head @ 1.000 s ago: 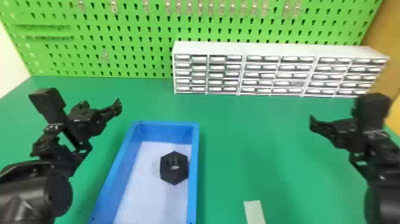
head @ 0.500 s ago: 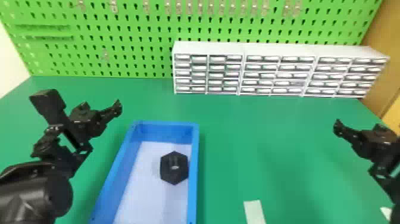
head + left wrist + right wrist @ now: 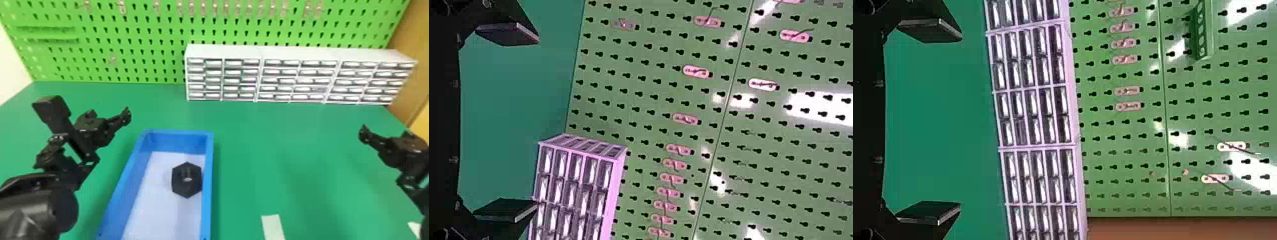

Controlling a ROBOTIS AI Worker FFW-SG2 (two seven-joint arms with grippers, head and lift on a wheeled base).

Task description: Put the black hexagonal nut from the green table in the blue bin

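Plainly, black nut (image 3: 187, 189) inside blue bin (image 3: 208, 166), left and right jaws wide open.

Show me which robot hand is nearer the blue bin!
The left gripper: it hangs near the blue bin's far left corner, while the right gripper hangs well off to the right.

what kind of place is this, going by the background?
Likely a workshop or lab assembly bench: a green pegboard with metal hooks behind, a bank of small-parts drawers against it, and a green table in front.
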